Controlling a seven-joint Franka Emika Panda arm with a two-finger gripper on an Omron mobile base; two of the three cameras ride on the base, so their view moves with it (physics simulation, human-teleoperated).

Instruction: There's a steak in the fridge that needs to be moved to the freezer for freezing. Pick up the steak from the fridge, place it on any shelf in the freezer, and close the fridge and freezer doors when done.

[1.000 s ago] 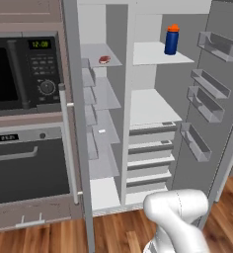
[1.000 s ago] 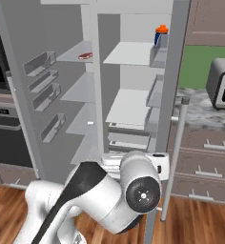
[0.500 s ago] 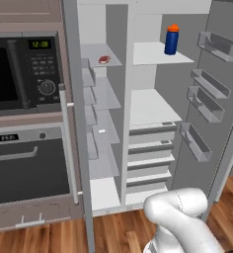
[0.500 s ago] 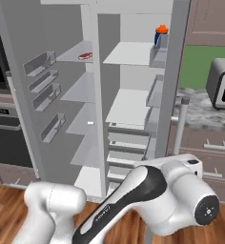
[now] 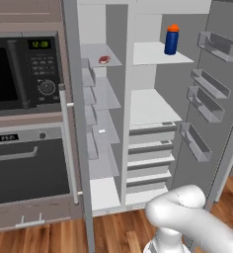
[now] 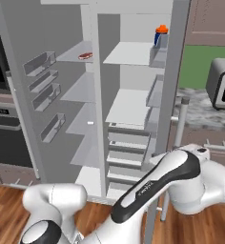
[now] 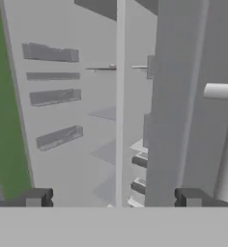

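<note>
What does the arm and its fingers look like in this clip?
The arm is glossy white with rounded, tube-like links, a black band along one link bearing faint lettering, and dark caps at the joints. The fingers are small, dark and blocky. No cables show.

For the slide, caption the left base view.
Steak on the freezer's top shelf, both doors open, bottle in the fridge.

Small red-pink oval steak (image 5: 104, 60) with pale rim; blue plastic bottle (image 5: 172, 39) with orange cap; tall grey fridge (image 5: 155, 106), white inside.
</note>
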